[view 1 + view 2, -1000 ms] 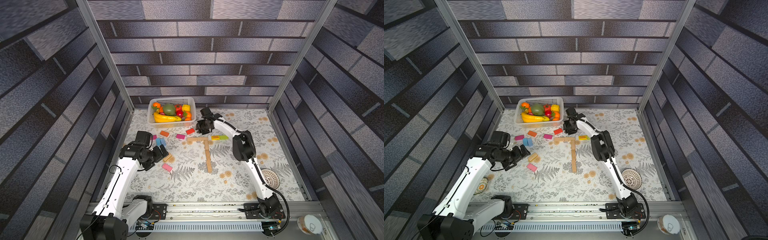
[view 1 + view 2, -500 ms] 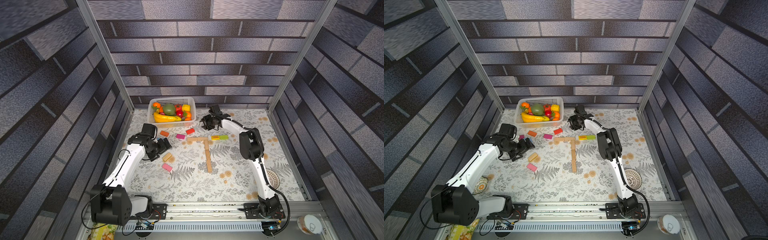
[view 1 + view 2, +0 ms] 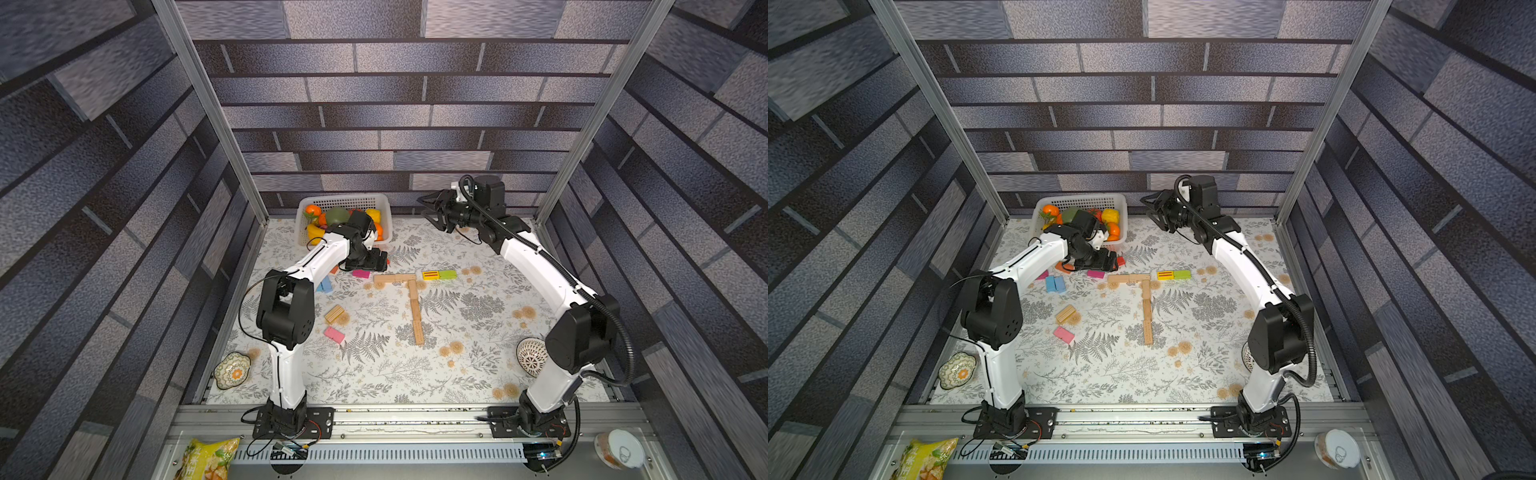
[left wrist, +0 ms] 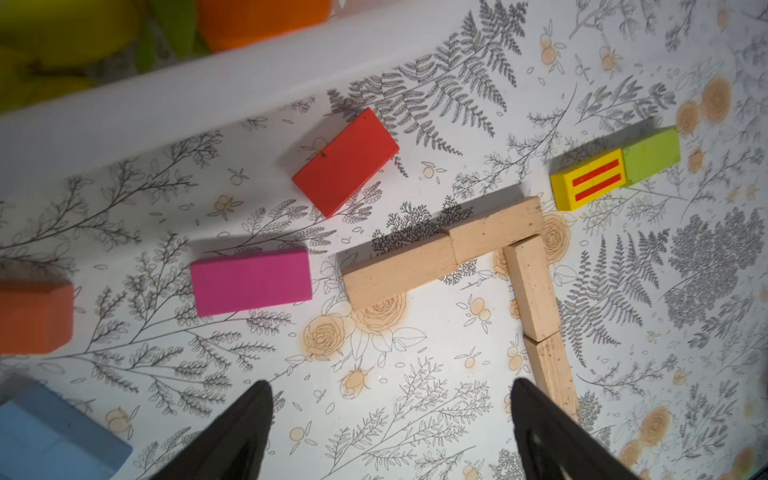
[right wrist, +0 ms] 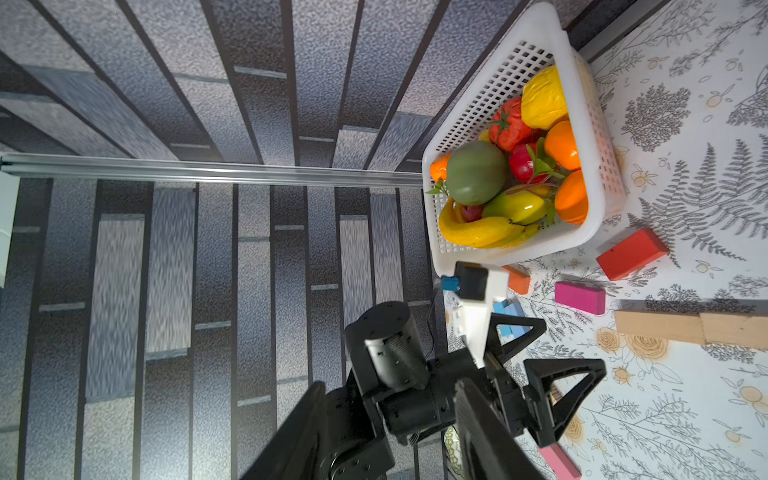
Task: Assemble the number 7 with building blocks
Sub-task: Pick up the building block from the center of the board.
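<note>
Lying flat on the desk [image 3: 478, 374], nearer its far edge, the number 7 [image 3: 415, 311] is plain tan wood: two rectangular blocks form its bar; a finger [image 4: 552, 436] hides the stem's end. Beside it, smooth painted pieces: one red block [image 4: 345, 162], one magenta block [image 4: 251, 282], one striped yellow block [image 4: 588, 185], one green block [image 4: 650, 153]. Left pincer [image 4: 390, 384] spread, empty; right pincer [image 3: 428, 212] likewise.

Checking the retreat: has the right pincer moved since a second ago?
Yes. The right pincer has drawn back from the tan wooden block seven, upward, high above the table.
</note>
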`<state>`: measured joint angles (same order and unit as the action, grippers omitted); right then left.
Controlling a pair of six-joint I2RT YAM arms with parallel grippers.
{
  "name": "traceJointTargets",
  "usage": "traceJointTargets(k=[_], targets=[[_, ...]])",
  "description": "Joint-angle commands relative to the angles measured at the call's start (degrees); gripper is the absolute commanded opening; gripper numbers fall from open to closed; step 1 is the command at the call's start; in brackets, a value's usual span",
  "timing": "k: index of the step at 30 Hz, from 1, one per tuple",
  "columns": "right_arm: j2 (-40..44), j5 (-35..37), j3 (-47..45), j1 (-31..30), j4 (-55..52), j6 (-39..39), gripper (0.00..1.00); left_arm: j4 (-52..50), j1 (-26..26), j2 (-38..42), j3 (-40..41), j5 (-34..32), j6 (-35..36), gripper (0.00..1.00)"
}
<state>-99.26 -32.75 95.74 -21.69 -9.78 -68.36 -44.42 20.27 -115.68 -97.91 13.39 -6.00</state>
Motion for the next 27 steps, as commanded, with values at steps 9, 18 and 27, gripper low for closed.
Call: traceJointTargets(k=[9, 18, 27], targets=[[9.2, -2.4, -9.5, 2.1, -7.2, 4.2, 0.52, -2.4, 0.0, -11.1, -12.5, -4.8, 7.4, 0.91], [13.0, -1.4, -13.3, 3.4, -8.8, 4.1, 0.52, -3.5, 0.2, -18.9, -19.6, -4.8, 7.1, 0.89], [14.9, -1.0, -16.4, 3.9, -7.8, 3.3, 0.52, -1.1, 0.8, -21.9, -20.7, -6.6, 6.4, 0.83]])
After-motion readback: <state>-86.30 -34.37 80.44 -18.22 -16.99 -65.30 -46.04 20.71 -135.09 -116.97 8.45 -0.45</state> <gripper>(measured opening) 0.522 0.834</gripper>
